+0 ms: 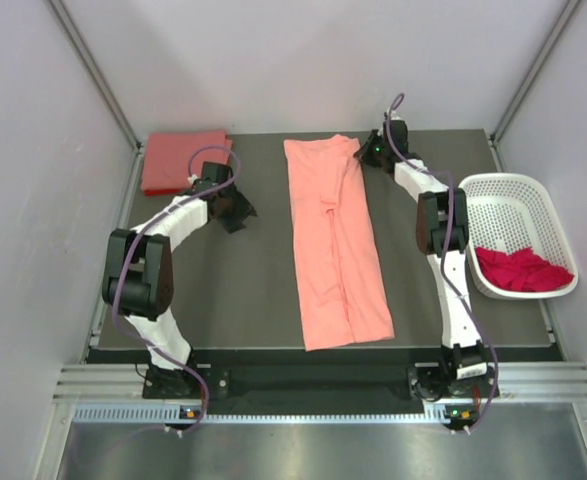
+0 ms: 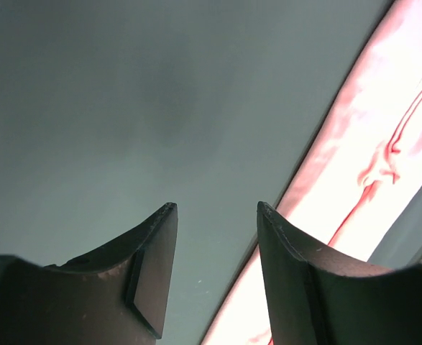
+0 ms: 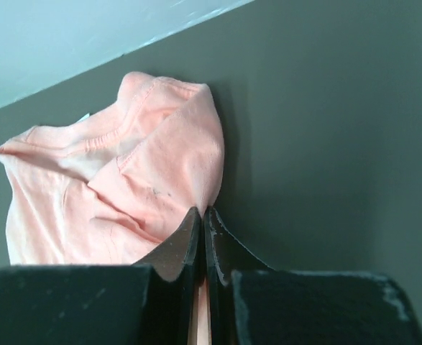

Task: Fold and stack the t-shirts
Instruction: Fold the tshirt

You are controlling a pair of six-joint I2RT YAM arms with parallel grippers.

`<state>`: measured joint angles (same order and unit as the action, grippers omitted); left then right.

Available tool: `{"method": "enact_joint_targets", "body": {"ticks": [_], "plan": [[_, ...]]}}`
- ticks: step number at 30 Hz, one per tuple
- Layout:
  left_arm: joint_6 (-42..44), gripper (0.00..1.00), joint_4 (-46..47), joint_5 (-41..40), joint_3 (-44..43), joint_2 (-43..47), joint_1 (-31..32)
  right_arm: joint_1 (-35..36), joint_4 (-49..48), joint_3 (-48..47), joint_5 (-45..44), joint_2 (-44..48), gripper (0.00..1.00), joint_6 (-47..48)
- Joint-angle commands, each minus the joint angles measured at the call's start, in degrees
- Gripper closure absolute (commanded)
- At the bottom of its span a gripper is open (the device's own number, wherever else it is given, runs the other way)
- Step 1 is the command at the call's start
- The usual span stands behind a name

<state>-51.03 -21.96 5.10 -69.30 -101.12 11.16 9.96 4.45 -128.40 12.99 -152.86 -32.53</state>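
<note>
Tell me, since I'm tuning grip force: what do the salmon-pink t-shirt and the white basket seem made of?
The salmon-pink t-shirt: soft matte knit, probably cotton; it creases and shows a stitched collar. The white basket: rigid plastic, judging by its moulded perforated walls.

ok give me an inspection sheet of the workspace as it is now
surface: dark table top, no spills seen
job's things: salmon-pink t-shirt folded into a long strip mid-table; coral-red t-shirt folded at far left corner; magenta-red t-shirt crumpled in white perforated basket at right
clutter: nothing seen
end effectors: left end effector open over bare table; right end effector shut on the salmon-pink t-shirt's far corner
cables: purple cables run along both arms
surroundings: white walls; metal rail at near edge
</note>
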Motion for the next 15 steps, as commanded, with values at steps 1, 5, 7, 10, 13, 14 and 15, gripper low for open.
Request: {"method": "enact_joint_targets", "body": {"ticks": [1, 5, 7, 10, 13, 14, 15], "plan": [[3.3, 0.47, 1.5, 2.8, -3.4, -1.5, 1.6, -1.2, -2.3, -2.0, -5.4, 0.1, 1.0, -2.4], [5.5, 0.46, 0.7, 6.1, -2.8, -2.0, 4.1, -1.8, -0.9, -1.9, -3.3, 1.0, 0.9, -2.3], [6.5, 0.45, -0.4, 6.6, -2.4, -1.7, 5.4, -2.0, 1.0, -2.3, -2.6, 1.8, 0.72, -0.6], [8.0, 0.46, -1.5, 7.9, 0.3, 0.3, 7.7, -2.7, 8.6, -4.9, -0.9, 3.8, 0.47, 3.9], [8.7, 0.46, -1.9, 8.5, 4.8, 4.3, 10.1, -4.0, 16.2, -4.6, -1.0, 8.3, 0.12, 7.5], [8.6, 0.46, -2.0, 8.5, 6.0, 5.5, 10.7, -4.3, 19.0, -4.4, -1.1, 9.7, 0.01, 8.4], [8.3, 0.46, -2.5, 8.4, 8.5, 7.9, 12.2, -4.9, 23.3, -4.0, -1.0, 12.8, 0.0, 10.5]]}}
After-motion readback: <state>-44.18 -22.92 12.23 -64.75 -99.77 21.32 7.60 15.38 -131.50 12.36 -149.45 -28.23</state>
